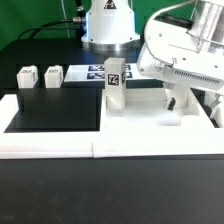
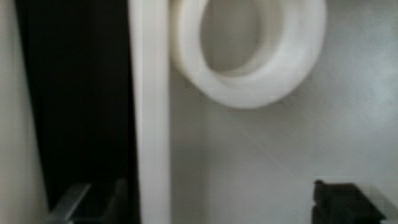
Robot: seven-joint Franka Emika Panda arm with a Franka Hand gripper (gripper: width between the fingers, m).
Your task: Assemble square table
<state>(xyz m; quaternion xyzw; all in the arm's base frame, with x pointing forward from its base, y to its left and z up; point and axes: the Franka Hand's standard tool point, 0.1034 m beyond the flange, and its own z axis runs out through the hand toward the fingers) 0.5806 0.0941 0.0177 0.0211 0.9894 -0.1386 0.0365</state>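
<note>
The white square plate (image 1: 145,112) lies flat at the exterior view's right, against the border rails. One tagged white leg (image 1: 114,84) stands upright on the plate's back-left corner. Two more small tagged legs (image 1: 27,76) (image 1: 52,74) stand on the table at the back left. My gripper (image 1: 172,99) is low over the plate's right part, half hidden by the arm. In the wrist view the plate (image 2: 267,150) fills the picture with a round corner socket (image 2: 240,50) and its edge beside black table. My gripper (image 2: 222,205) is open and empty, its dark fingertips (image 2: 356,203) wide apart.
Long white border rails (image 1: 60,143) run along the front and left (image 1: 8,112), enclosing bare black table (image 1: 55,112). The marker board (image 1: 84,72) lies at the back by the robot base (image 1: 108,25). A fourth leg is not visible.
</note>
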